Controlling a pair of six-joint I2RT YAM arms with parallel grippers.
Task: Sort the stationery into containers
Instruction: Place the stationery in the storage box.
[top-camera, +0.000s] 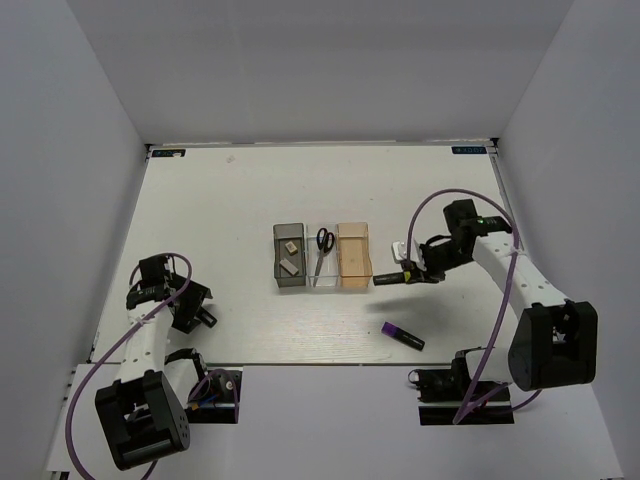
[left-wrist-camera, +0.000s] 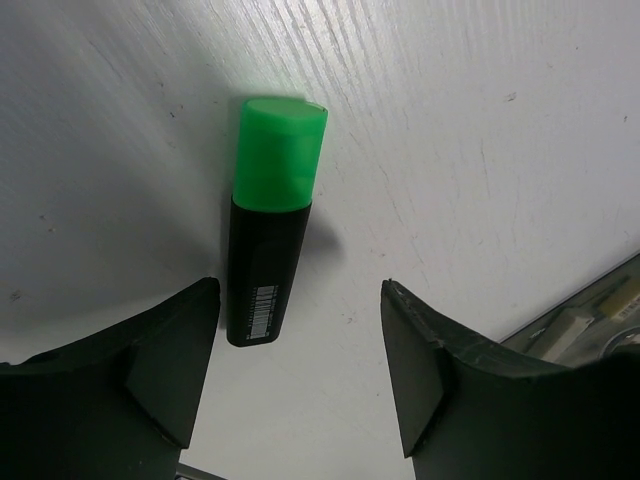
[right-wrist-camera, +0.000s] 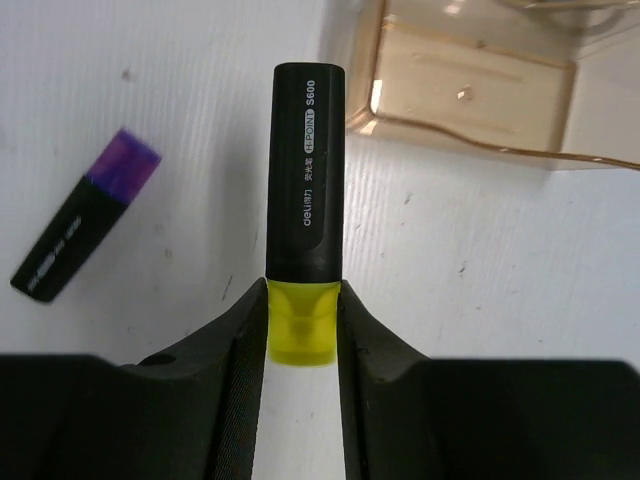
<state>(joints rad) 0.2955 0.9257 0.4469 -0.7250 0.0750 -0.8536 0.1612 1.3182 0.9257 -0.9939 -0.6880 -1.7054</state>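
Three joined bins stand mid-table: smoky grey (top-camera: 290, 272), clear (top-camera: 324, 276) and amber (top-camera: 354, 262). Two eraser blocks (top-camera: 289, 256) lie in the grey bin and the scissors (top-camera: 325, 240) in the clear one. My right gripper (top-camera: 413, 271) (right-wrist-camera: 303, 305) is shut on the yellow cap of a black marker (right-wrist-camera: 305, 190), held just right of the amber bin (right-wrist-camera: 470, 90). A purple-ended marker (top-camera: 403, 337) (right-wrist-camera: 85, 215) lies on the table. My left gripper (top-camera: 198, 310) (left-wrist-camera: 300, 295) is open over a green-capped marker (left-wrist-camera: 268, 225), which lies near its left finger.
The white table (top-camera: 230, 200) is walled in by white panels at the back and both sides. Cables and the arm bases (top-camera: 470, 390) sit along the near edge.
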